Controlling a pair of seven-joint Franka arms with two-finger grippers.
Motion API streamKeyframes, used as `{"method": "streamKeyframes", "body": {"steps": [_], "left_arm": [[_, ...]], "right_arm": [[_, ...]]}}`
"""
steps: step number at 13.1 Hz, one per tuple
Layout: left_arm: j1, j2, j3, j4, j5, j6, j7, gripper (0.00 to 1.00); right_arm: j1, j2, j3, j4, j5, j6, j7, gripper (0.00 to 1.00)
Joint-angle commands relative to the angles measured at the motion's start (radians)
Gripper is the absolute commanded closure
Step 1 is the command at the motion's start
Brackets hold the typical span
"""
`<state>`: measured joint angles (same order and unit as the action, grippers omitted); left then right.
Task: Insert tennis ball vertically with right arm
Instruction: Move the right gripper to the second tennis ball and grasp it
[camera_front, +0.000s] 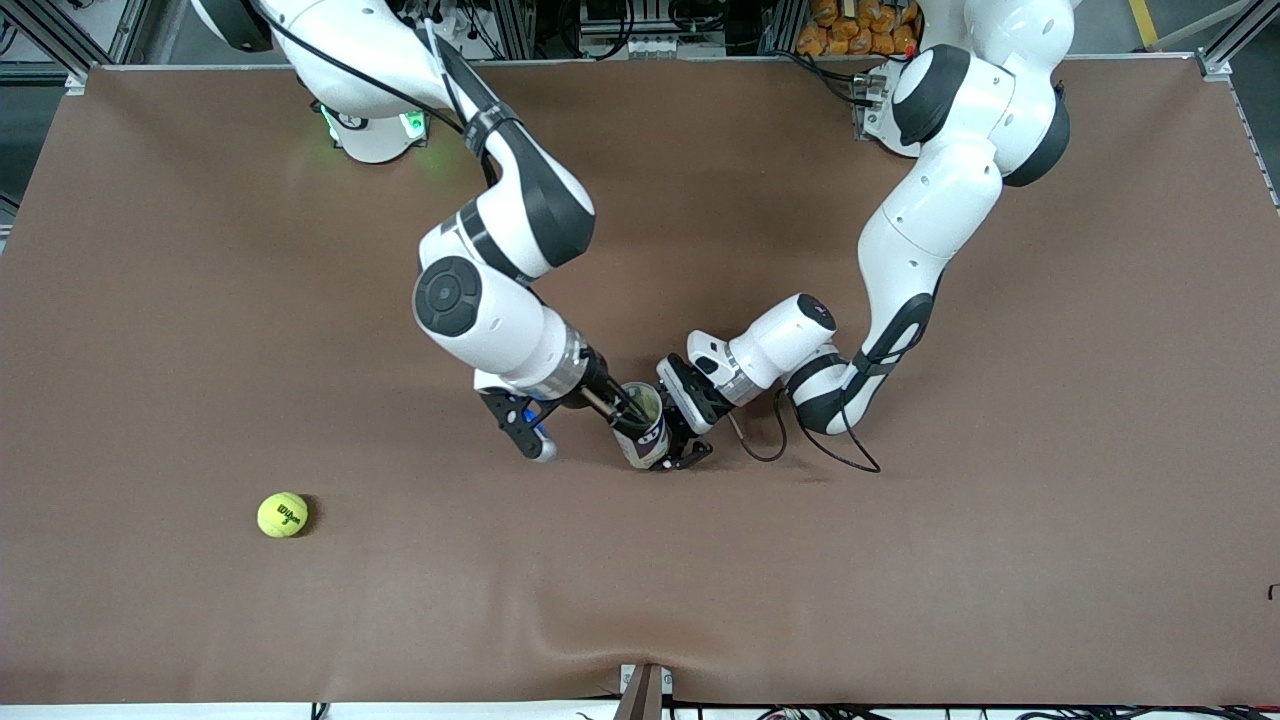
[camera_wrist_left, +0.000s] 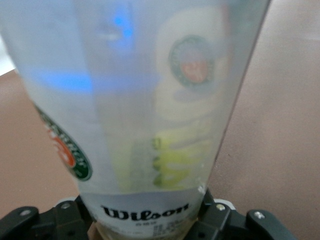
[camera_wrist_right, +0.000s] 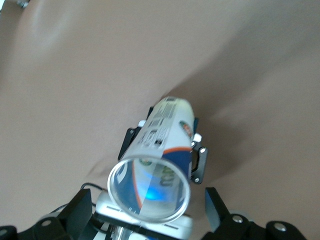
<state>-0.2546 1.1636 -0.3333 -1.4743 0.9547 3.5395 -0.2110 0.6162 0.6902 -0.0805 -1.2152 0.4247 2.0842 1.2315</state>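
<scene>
The tennis ball (camera_front: 282, 515) lies alone on the brown table (camera_front: 900, 560), at about eight o'clock from the can (camera_front: 643, 425) and well apart from it, toward the right arm's end. It is judged light, springy and felt-covered, so unlikely to slip; best gripped across its widest middle. Dark print on it appears to read "Wilson". The clear plastic can stands upright near table centre, open mouth up, probably thin-walled and easily tipped. Its label reads "Wilson" with a round crest. The left gripper (camera_front: 672, 440) is clamped on the can's lower body. The right gripper (camera_wrist_right: 150, 212), fingers spread apart and empty, hovers over the can's mouth.
</scene>
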Motion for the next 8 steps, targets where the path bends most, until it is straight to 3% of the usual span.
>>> {"method": "streamKeyframes", "body": {"steps": [1, 5, 8], "left_arm": [[0.001, 0.008, 0.002, 0.008, 0.029, 0.013, -0.013, 0.21], [0.001, 0.007, 0.002, 0.008, 0.029, 0.013, -0.013, 0.21], [0.001, 0.007, 0.002, 0.006, 0.029, 0.013, -0.013, 0.21]], "right_arm": [[-0.087, -0.040, 0.010, 0.014, -0.011, -0.123, -0.108, 0.00], [-0.241, -0.045, 0.010, 0.013, -0.024, -0.181, -0.362, 0.00], [-0.369, -0.011, 0.010, 0.005, -0.125, -0.147, -0.577, 0.00]]}}
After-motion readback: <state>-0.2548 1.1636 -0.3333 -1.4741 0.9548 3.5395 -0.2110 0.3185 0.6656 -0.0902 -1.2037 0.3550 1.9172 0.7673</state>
